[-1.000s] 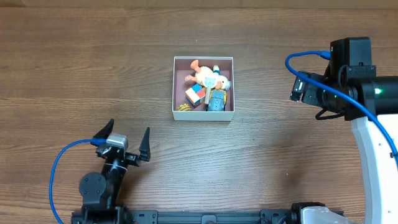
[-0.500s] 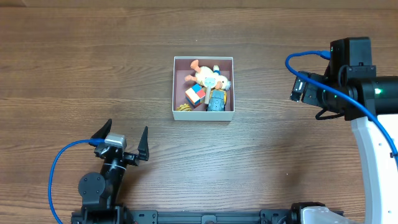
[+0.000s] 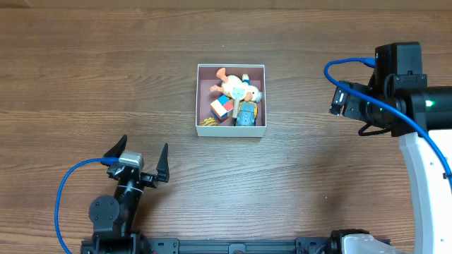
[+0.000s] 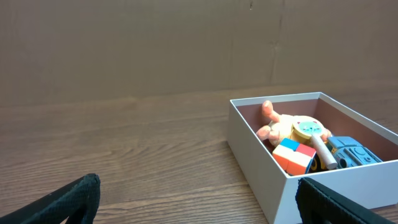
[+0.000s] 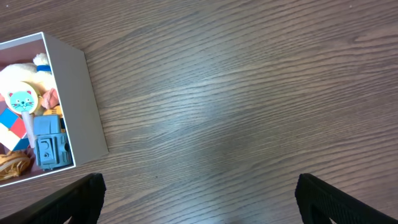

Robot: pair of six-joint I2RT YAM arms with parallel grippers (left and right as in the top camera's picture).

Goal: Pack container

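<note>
Container (image 3: 231,131) holding toys (image 3: 236,92) lies forward-right of the wide-open left pincer (image 3: 144,149); right pincer (image 5: 199,199), equally wide, stands opposite

No word, number or brand can be read in any of the views. The only sign is a small cat face drawn on a round pale-teal disc (image 5: 20,99) that lies inside the container (image 5: 87,106). The blue toy (image 5: 48,144) just beside it has raised shapes, but no letters are clear enough to read.
</note>
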